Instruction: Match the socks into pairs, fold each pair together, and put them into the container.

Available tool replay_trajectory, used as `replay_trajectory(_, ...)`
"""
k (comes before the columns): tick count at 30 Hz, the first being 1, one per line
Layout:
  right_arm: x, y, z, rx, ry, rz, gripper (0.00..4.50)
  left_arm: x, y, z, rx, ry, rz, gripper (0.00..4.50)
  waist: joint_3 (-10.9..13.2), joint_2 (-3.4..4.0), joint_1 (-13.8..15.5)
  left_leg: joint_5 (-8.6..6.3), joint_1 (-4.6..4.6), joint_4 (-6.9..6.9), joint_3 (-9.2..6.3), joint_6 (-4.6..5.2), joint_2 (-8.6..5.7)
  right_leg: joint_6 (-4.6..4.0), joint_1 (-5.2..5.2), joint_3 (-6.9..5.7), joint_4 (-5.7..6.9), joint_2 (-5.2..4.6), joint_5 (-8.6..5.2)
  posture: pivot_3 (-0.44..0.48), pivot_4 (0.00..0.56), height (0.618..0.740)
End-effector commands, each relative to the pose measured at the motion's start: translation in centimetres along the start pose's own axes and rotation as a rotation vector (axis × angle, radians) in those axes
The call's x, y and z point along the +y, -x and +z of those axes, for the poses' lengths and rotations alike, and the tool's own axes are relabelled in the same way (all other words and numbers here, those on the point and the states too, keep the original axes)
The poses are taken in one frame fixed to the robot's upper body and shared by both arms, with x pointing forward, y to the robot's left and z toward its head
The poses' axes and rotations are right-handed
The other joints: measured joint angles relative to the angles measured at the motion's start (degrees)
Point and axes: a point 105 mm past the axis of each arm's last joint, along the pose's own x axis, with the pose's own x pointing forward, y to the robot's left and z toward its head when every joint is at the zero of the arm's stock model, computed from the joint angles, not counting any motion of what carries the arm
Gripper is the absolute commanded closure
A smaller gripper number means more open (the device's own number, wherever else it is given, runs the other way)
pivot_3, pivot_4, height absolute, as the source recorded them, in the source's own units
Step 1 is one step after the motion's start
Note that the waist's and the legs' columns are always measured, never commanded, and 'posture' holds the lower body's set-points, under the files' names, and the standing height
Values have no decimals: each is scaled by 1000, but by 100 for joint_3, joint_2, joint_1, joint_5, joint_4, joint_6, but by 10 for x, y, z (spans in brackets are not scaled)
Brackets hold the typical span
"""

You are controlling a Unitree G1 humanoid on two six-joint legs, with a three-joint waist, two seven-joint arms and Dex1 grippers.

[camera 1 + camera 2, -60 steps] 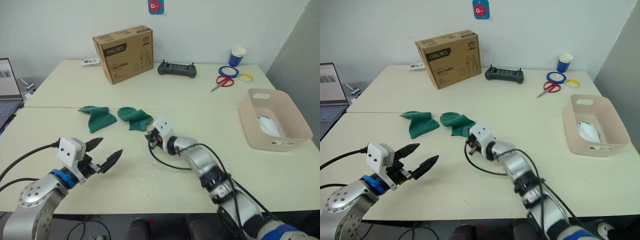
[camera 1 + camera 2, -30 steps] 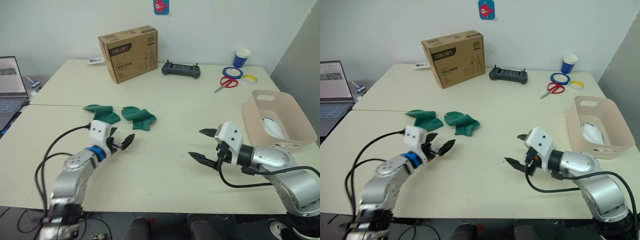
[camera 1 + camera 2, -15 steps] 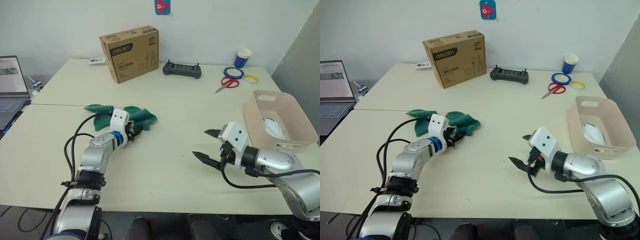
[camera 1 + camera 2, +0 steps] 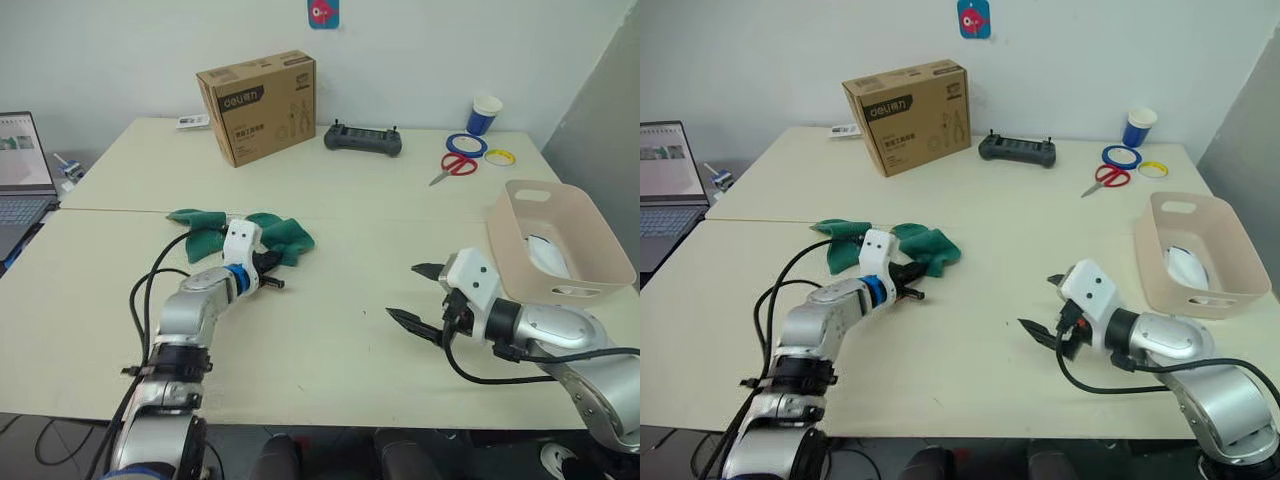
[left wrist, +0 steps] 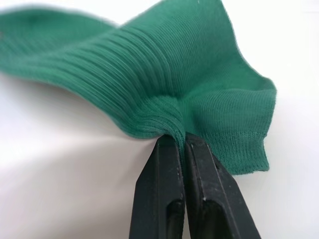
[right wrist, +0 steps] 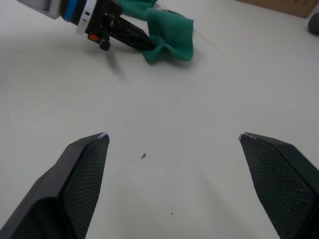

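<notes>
Two dark green socks lie side by side at the table's middle left, one sock further left and the other sock bunched up. My left gripper is shut on a ribbed fold at the near edge of the bunched green sock. My right gripper hovers open and empty over bare table to the right, between the socks and the container. The pinkish-beige container stands at the right edge with a white sock inside.
At the back stand a brown cardboard box, a black controller, red scissors, a blue tape roll, a yellow ring and a blue cup. A laptop sits at the far left.
My left arm reached forward to the right-hand green sock and its fingers closed on the sock's edge. My right arm drew back to the right and its gripper opened.
</notes>
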Motion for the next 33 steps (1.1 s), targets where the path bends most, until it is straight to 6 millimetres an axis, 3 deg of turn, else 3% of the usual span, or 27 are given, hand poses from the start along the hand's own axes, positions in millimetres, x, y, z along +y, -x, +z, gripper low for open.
replay_trajectory(1,-2,9,10,-24,43,-24,0,-35,35,0,63,46,-170,4489,2,-2,-11,0,0,1,-2,0,0,0,-1,-2,1,0,0,0,150,723)
replay_trajectory(4,-3,11,8,-14,44,-24,0,-62,54,-18,157,74,-282,4489,2,-2,-27,0,2,2,-3,-1,0,1,2,-2,1,0,0,0,150,723)
replay_trajectory(6,-3,12,7,-10,45,-21,0,-77,56,-22,170,84,-328,4489,2,-2,-27,0,3,7,-2,-1,-4,1,5,-2,0,-3,0,0,150,723)
replay_trajectory(13,-4,12,8,-2,60,-14,0,-114,37,-21,140,120,-436,4489,3,-6,4,0,1,7,-2,0,-11,3,6,0,-6,-7,0,0,150,723)
replay_trajectory(14,-4,13,8,-1,61,-14,0,-117,39,-20,145,100,-460,4005,3,-6,-2,0,2,7,-2,0,-9,2,6,1,-4,-4,0,0,150,723)
replay_trajectory(16,-4,13,8,1,61,-14,0,-119,42,-19,148,79,-486,3480,3,-5,-18,0,5,7,-2,0,-7,2,6,2,-3,0,0,0,150,723)
replay_trajectory(19,-2,16,6,15,67,-14,0,-112,55,-15,151,32,-498,2506,3,-5,-25,0,4,7,-1,0,-6,2,5,3,-2,0,0,0,150,723)
replay_trajectory(22,0,18,5,16,66,-14,0,-107,81,6,92,-113,-608,1523,4,-6,-35,0,3,6,0,0,-4,1,0,4,-2,1,-1,0,150,723)
replay_trajectory(26,4,17,3,19,58,-8,0,-74,87,24,28,-379,-561,309,5,-3,-19,0,4,5,5,-1,-5,-6,0,4,-4,-4,-5,0,150,723)
replay_trajectory(33,12,8,6,5,65,29,0,-10,67,36,37,-976,-499,309,6,-3,34,0,0,4,16,0,-11,-36,-4,6,-11,-14,-21,0,150,723)
